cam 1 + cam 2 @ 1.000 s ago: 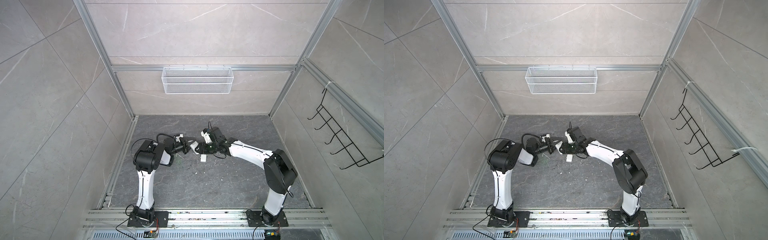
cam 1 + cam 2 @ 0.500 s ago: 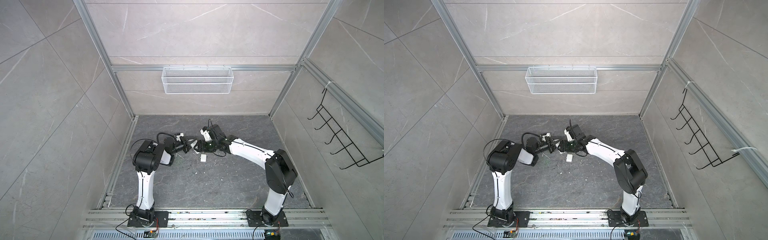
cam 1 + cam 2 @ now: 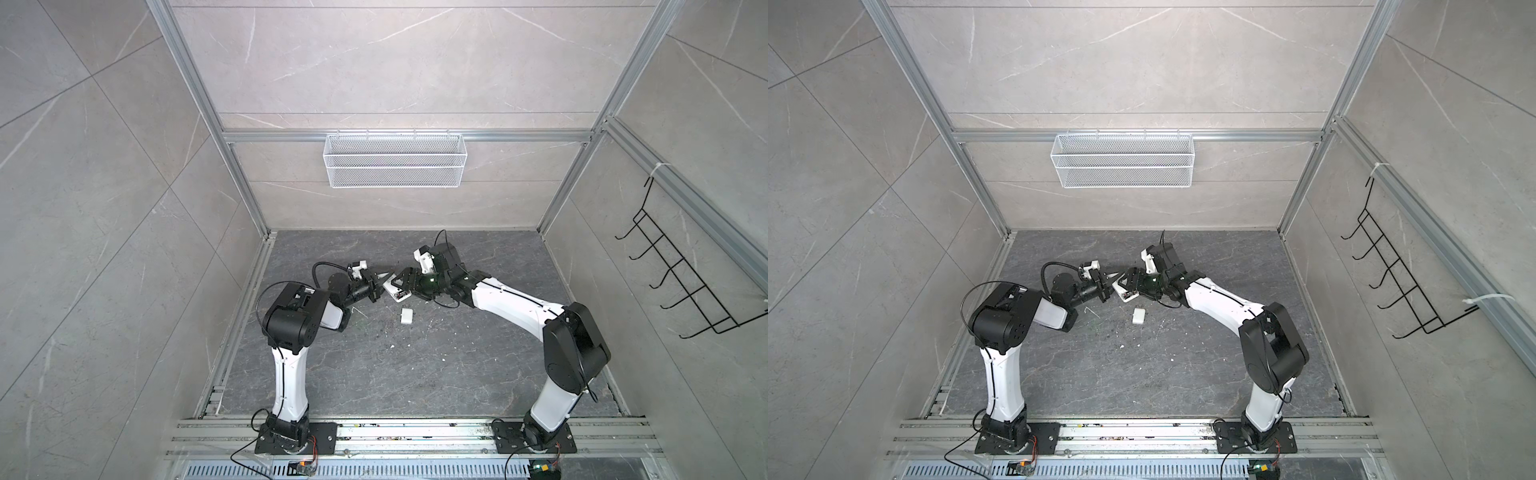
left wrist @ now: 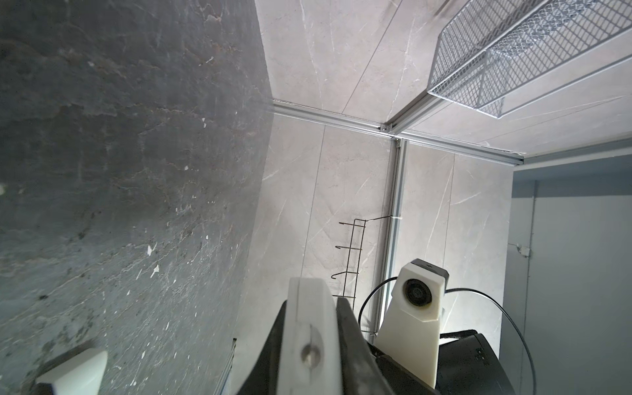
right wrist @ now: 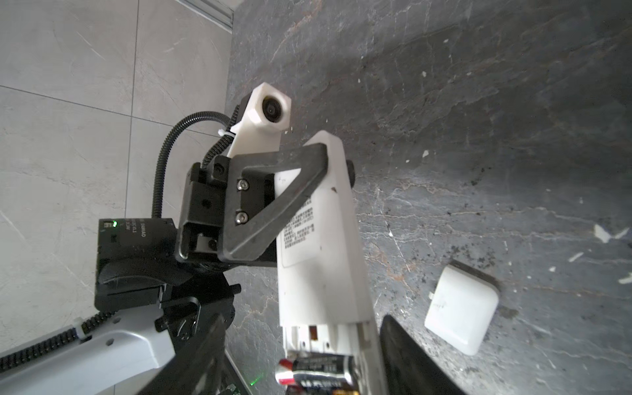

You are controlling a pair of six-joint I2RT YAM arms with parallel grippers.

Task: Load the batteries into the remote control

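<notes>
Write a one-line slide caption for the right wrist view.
Left gripper clamps the white remote control, batteries visible in its open compartment; the cover lies apart on the dark tabletop.

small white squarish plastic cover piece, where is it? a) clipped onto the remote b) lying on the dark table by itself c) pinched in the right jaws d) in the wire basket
B: the small white squarish plastic cover piece lies on the dark stone table, apart from the white rectangular plastic remote control.
</notes>
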